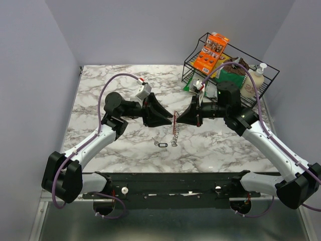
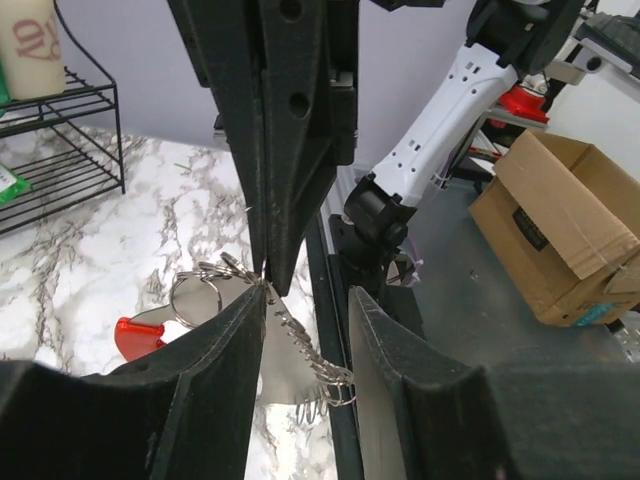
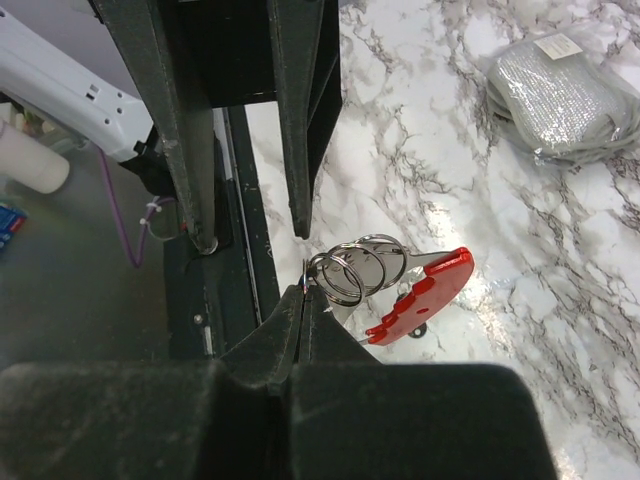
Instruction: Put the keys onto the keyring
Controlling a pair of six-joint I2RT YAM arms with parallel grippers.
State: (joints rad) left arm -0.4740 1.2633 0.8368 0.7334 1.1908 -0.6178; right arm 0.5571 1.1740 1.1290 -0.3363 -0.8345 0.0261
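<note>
Our right gripper is clenched, its 2 fingertips pinched together on the silver rings of the keyring, which it holds above the table at mid-scene. The red strip juts to the side and a chain hangs below. Our left gripper faces it from the left, released, its 2 fingers spread and holding nothing.

The key lies flat on the marble, just left of the chain's low end and nearer to us than both grippers.

We judge the step in hand to be grasping the held keyring with the free left gripper. To do it well, we would keep the right pinch firm and the ring steady. Afterwards we would take the key by its blade, leaving the dark looped head free to meet the ring.

Hard to make out:
- whether the left gripper's inner finger touches the ring or only sits beside it
- where the ring's split lies
- the key itself, which is tiny in the top view and absent from both wrist views
</note>
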